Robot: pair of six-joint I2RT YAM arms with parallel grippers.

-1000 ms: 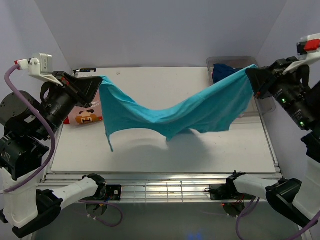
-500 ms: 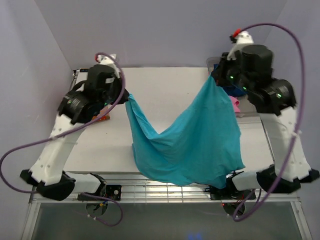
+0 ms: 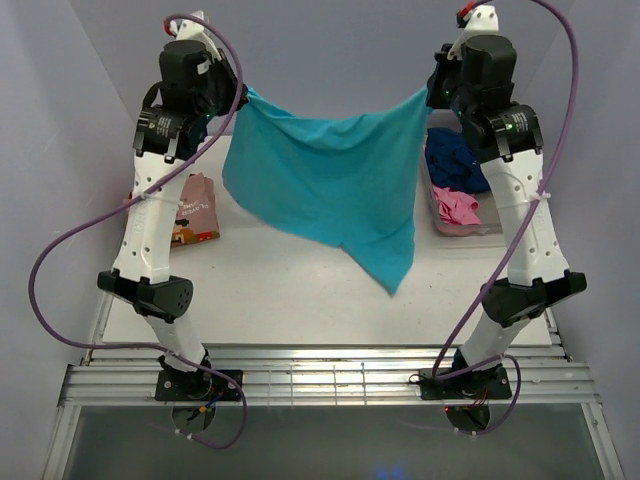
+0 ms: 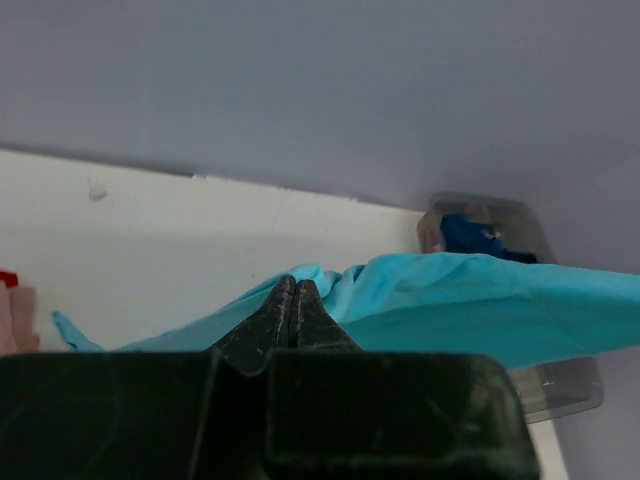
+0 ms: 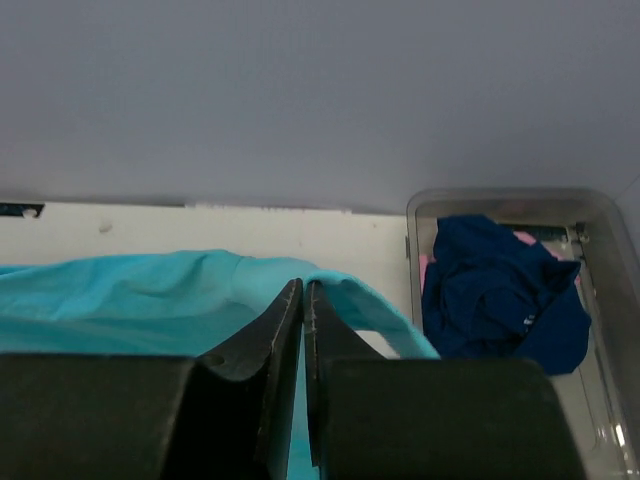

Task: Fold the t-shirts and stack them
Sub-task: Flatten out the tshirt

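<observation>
A turquoise t-shirt point(image 3: 330, 180) hangs stretched in the air between both arms, its lower corner drooping toward the table. My left gripper point(image 3: 243, 92) is shut on its left top edge; the wrist view shows the closed left gripper point(image 4: 295, 285) with the turquoise t-shirt point(image 4: 480, 300) running off to the right. My right gripper point(image 3: 428, 93) is shut on the right top edge; in its wrist view the right gripper point(image 5: 302, 287) pinches the turquoise t-shirt point(image 5: 130, 295). A salmon-pink t-shirt point(image 3: 195, 208) lies folded at the table's left. Navy t-shirt point(image 3: 455, 160) and bright pink t-shirt point(image 3: 455, 205) sit in the tub.
A clear grey plastic tub point(image 3: 495, 228) stands at the table's right edge; the right wrist view shows the tub point(image 5: 600, 330) with the navy t-shirt point(image 5: 500, 295) in it. White table top point(image 3: 300, 290) spreads under the hanging cloth. Both arms stand tall and upright.
Both arms have swung up and back, lifting the turquoise t-shirt from sagging in a deep V between them to hanging high and spread across the back of the table.
</observation>
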